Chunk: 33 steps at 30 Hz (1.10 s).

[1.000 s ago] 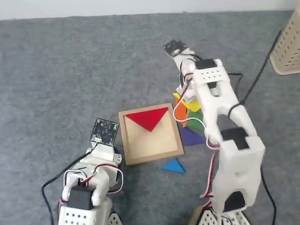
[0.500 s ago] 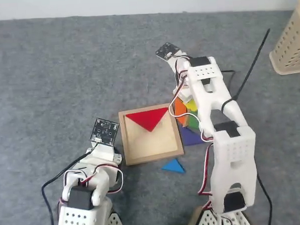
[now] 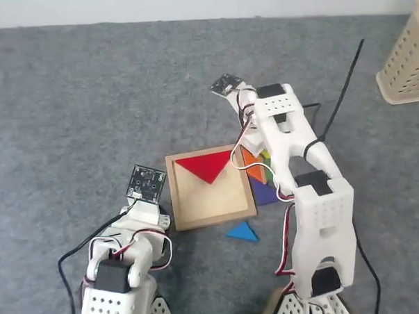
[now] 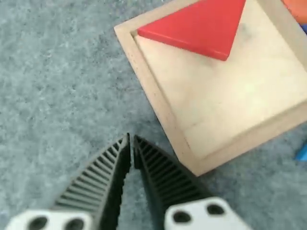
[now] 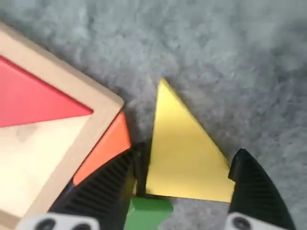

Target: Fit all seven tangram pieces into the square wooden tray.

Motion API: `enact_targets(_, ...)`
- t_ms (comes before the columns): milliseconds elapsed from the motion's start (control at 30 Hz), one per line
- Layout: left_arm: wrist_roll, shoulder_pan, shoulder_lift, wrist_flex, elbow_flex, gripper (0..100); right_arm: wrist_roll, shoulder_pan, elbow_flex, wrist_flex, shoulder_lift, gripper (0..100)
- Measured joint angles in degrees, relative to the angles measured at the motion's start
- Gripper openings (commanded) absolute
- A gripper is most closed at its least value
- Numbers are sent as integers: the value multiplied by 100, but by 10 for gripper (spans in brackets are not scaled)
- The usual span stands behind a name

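While the right hand (image 5: 187, 160) hangs over the loose pieces just beside the tray's far right corner, its fingers are spread, one on each side of the yellow triangle (image 5: 177, 139), which lies flat on the counter (image 3: 89, 100). An orange piece (image 5: 103, 153) sits against the outer wall of the square wooden tray (image 3: 218, 218), just beside the yellow one, and a green piece (image 5: 148, 208) shows between the fingers, close to the wrist. From above, a purple piece (image 3: 267, 193) lies by the tray's right side, partly under the arm, and a blue triangle (image 3: 243, 232) lies apart, near the tray's near right corner.

The left hand (image 4: 132, 141) is on the tray's other side, near one corner, its ribbed fingers pressed together on nothing.

Pale, shallow and raised at the rim, the tray holds one big red triangle (image 3: 208, 165), its long edge along the far wall and its point toward the middle; bare wood shows below it.

Grey, felt-like cloth covers the counter. A beige slotted basket (image 3: 407, 58) stands at the far right, and a pale strip runs along the far edge.
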Motion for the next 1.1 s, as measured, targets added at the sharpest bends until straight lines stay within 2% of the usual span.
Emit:
enact_targets(167,0,0,0,0,0,12,0,-9,9,-9,88,293)
enact_targets(333,0,0,0,0,0,12,-35,237,-70,53,237,157)
enact_targets(600,0,0,0,0,0,12,-853,1327,-167,123,88,4)
enact_targets(800,0,0,0,0,0,12,-976,2101,-158,387,-378,8)
enact_targets(933,0,0,0,0,0,12,-976,2277,35,642,-659,7)
enact_targets(1100,0,0,0,0,0,12,-976,2268,1125,598,-1424,7)
